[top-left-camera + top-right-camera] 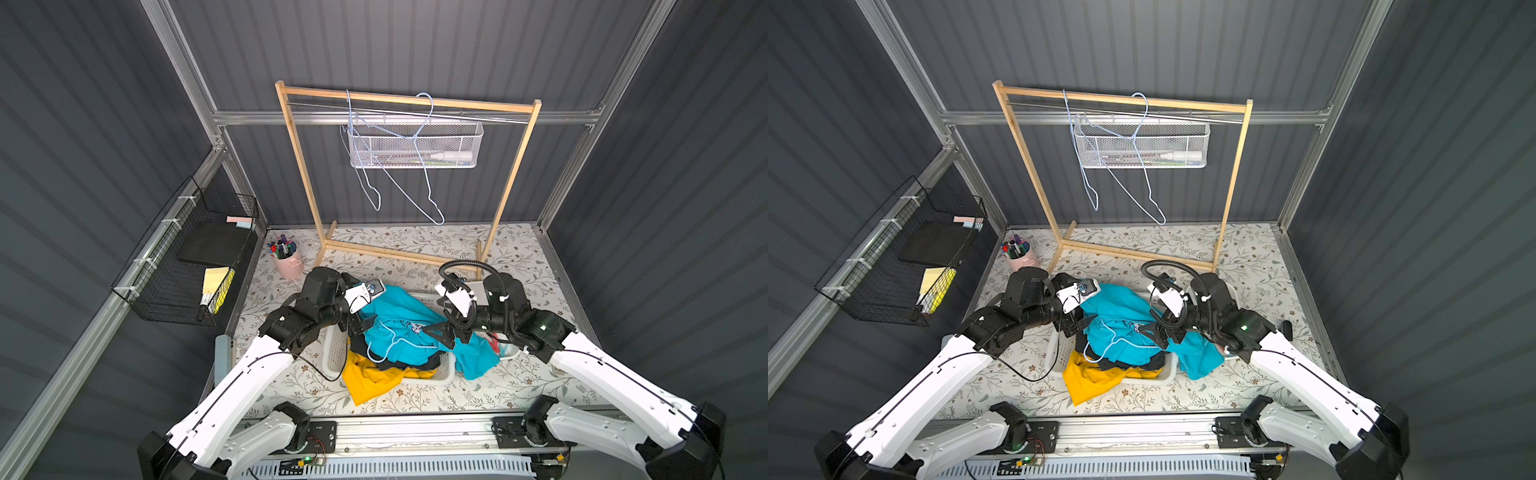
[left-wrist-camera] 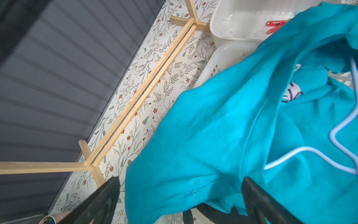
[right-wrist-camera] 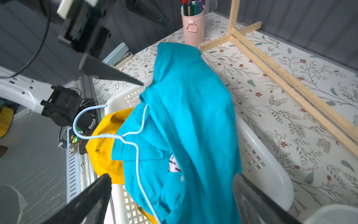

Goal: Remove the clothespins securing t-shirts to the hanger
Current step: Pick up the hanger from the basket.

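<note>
A teal t-shirt [image 1: 399, 320] [image 1: 1121, 316] [image 2: 222, 126] [image 3: 189, 108] lies crumpled over a white laundry basket [image 1: 336, 349] [image 3: 261, 151]. A light blue wire hanger [image 1: 388, 349] [image 2: 310, 149] [image 3: 102, 135] rests on it. Under the teal one lie a black t-shirt [image 1: 415, 363] and a yellow t-shirt [image 1: 370, 380] [image 3: 104, 155]. My left gripper [image 1: 365, 322] [image 2: 181, 179] is open at the teal shirt's left edge, with cloth between its spread fingers. On the shirt's right side my right gripper [image 1: 438, 336] [image 3: 172, 176] is open over the cloth. A red clothespin [image 2: 275, 26] [image 1: 493, 344] lies in a white tray [image 2: 242, 21].
At the back stands a wooden rack [image 1: 409, 99] with two bare blue hangers [image 1: 428, 187] and a white mesh basket [image 1: 415, 145]. A pink pen cup [image 1: 286, 262] [image 3: 193, 29] sits at the back left. A black wire shelf [image 1: 187, 257] is fixed to the left wall.
</note>
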